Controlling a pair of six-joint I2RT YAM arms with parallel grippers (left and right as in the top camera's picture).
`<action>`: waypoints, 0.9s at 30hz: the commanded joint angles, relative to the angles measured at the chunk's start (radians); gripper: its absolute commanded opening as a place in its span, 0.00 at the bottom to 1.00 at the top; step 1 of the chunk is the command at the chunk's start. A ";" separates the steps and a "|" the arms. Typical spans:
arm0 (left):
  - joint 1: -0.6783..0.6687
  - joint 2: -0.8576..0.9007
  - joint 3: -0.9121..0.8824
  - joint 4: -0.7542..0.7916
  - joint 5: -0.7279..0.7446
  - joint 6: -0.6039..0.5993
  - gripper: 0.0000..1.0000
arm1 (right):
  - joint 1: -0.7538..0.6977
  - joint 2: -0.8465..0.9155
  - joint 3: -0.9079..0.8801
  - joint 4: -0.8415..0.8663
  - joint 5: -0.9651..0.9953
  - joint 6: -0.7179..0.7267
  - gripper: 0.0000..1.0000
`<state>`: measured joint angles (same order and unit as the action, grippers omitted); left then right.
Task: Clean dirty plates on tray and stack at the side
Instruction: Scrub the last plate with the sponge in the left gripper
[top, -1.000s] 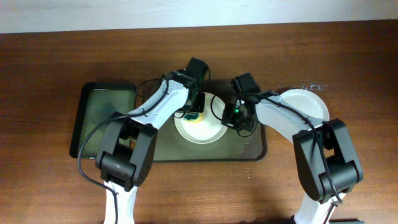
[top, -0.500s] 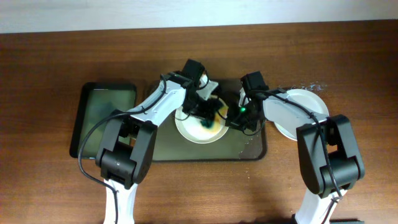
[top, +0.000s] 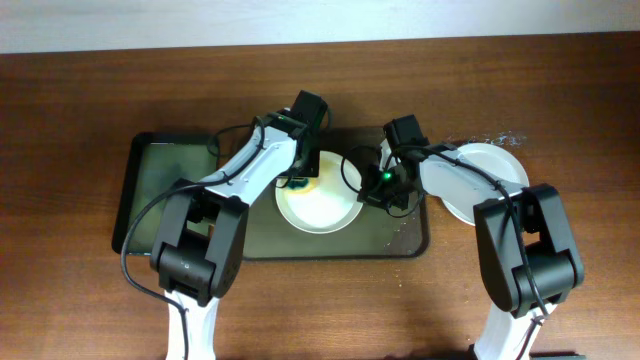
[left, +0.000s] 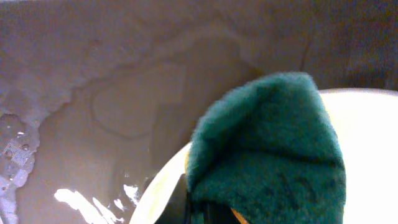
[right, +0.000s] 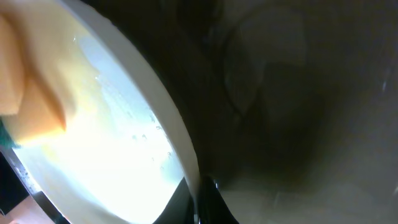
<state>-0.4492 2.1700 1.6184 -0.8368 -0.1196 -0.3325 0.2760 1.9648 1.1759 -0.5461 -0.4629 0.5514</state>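
The tray (top: 400, 238), centre of the overhead frame, holds one plate (top: 322, 208); the tray's surface is wet. A second plate (top: 492, 172) lies on the desk (top: 80, 100), just right of the tray. The left gripper (top: 303, 182) reaches over the first plate's upper-left rim, its jaws pinching a green-and-yellow sponge (left: 267, 155). The right gripper (top: 378, 190) has its jaws pinching that plate's right rim.

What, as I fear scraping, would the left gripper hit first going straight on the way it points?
The green sponge it grips sits right in front. Pushed on, that would press into the plate at its rim, with the wet tray beyond. Depth is unclear.
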 joint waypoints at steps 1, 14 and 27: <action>0.057 0.023 -0.018 -0.088 0.284 0.398 0.00 | -0.014 0.024 -0.021 -0.026 0.049 -0.001 0.04; 0.070 0.023 -0.018 -0.057 0.607 0.522 0.00 | -0.014 0.024 -0.021 -0.045 0.048 -0.001 0.04; 0.076 0.023 -0.016 -0.056 -0.341 -0.023 0.00 | -0.014 0.024 -0.021 -0.045 0.054 -0.001 0.04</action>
<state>-0.4156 2.1708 1.6165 -0.8200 -0.0761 -0.2531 0.2699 1.9648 1.1759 -0.5625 -0.4660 0.5640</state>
